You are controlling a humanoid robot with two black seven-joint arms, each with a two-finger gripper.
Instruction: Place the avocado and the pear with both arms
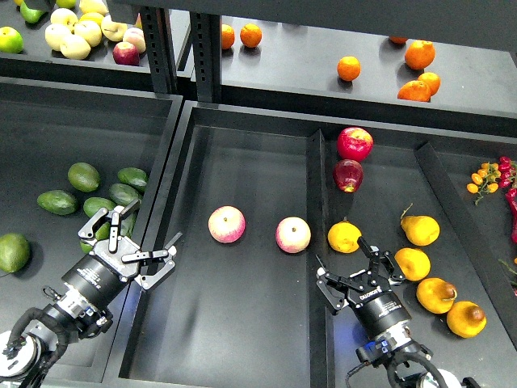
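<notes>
Several dark green avocados lie in the left bin; the nearest avocado (pixel 99 208) is just beyond my left gripper (pixel 129 241). That gripper is open and empty over the bin's right wall. Several golden pears lie in the right bin. A squat pear (pixel 345 237) sits by the divider. Another pear (pixel 463 319) with a brown russet patch lies at the far right. My right gripper (pixel 357 276) is open and empty, below the squat pear and left of the others.
Two pink-and-yellow apples (pixel 227 224) (pixel 292 234) lie in the middle bin. Two red apples (pixel 354 144) sit at the back of the right bin. A long-stemmed yellow pear (pixel 421 229) lies nearby. Oranges (pixel 348 68) and pale fruit (pixel 75 46) are on the back shelf.
</notes>
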